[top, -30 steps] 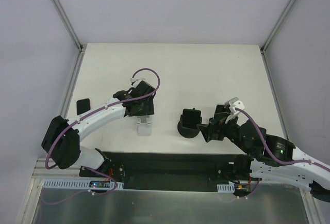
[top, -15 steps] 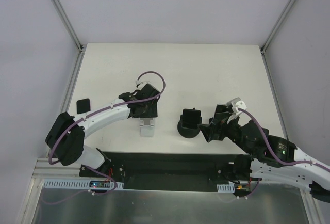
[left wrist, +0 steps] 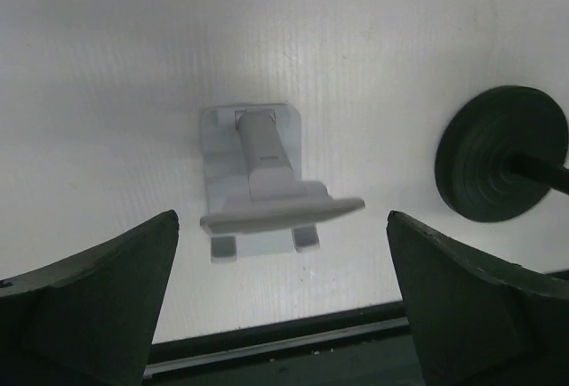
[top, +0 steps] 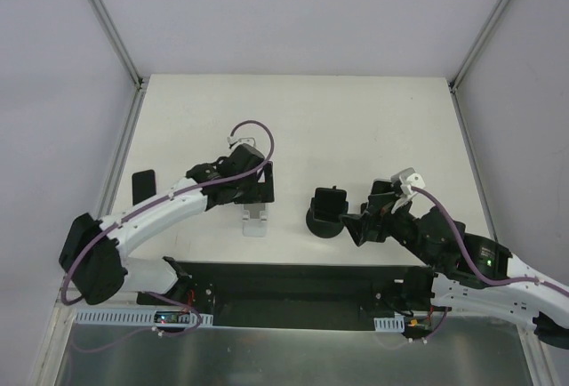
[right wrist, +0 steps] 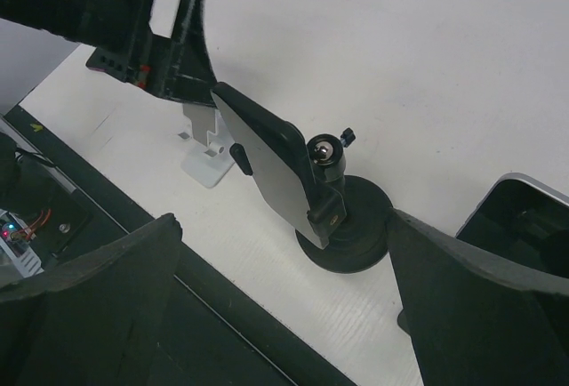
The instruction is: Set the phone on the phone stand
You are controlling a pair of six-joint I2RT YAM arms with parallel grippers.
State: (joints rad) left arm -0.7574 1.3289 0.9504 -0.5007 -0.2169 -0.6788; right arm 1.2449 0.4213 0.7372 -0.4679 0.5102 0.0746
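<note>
The phone stand [top: 325, 222] is black, with a round disc base [right wrist: 356, 230] and a tilted flat holder plate [right wrist: 267, 168] on a ball joint. My right gripper [right wrist: 284, 230] is open just near of it, fingers to the right of the stand and well above the table. A glossy black slab with a silver rim [right wrist: 524, 217], apparently part of another stand, is cut off at the right edge of the right wrist view. My left gripper [left wrist: 280, 226] is open and empty above the small silver-white stand [left wrist: 258, 181]. The disc base [left wrist: 500, 165] lies to its right.
The silver-white stand [top: 254, 222] stands near the table's front edge, left of the phone stand. A small flat black object [top: 142, 181] lies by the table's left edge. A black rail [top: 293, 284] runs along the near side. Grey walls enclose the table.
My left jaws have spread wider over the silver-white stand, and the left arm's elbow has swung back towards the left. The right arm and the phone stand have stayed still.
</note>
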